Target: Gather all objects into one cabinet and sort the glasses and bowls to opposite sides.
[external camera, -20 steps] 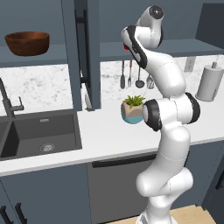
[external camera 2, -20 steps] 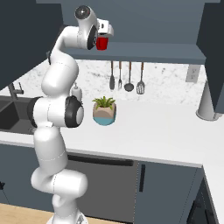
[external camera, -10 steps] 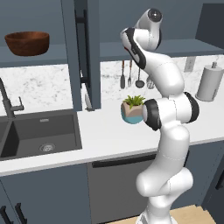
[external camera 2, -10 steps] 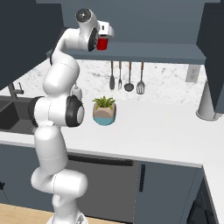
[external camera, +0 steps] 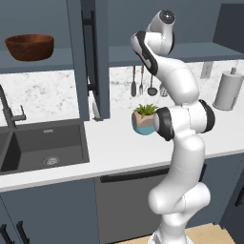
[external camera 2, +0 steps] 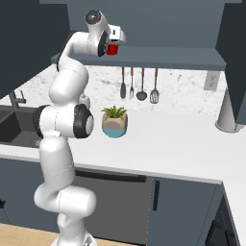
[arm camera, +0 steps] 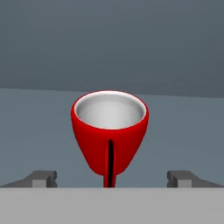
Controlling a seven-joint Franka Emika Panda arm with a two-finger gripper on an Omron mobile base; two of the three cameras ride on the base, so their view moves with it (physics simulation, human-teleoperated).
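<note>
A bright red cup [arm camera: 110, 131] stands upright on the cabinet shelf [arm camera: 183, 131], its handle turned toward the hand. My gripper [arm camera: 112, 178] is open, one fingertip [arm camera: 41, 177] on each side of the cup and clear of it. In the right base view the raised hand holds the gripper [external camera 2: 116, 42] right at the red cup [external camera 2: 112, 49] on the slate shelf [external camera 2: 182, 57]. A wide dark brown bowl [external camera: 29, 46] sits on the shelf left of the open door with the black bar handle [external camera: 88, 50].
A potted plant [external camera: 144, 121] in a teal pot stands on the white counter [external camera 2: 182, 144] beside the arm. Utensils [external camera 2: 141, 86] hang on the back wall. A paper towel roll [external camera: 228, 90] is at the far right; sink [external camera: 43, 147] and faucet [external camera: 9, 112] lie left.
The hand has sunk very slightly at the red cup. The jaws stay open and the cup has not moved.
</note>
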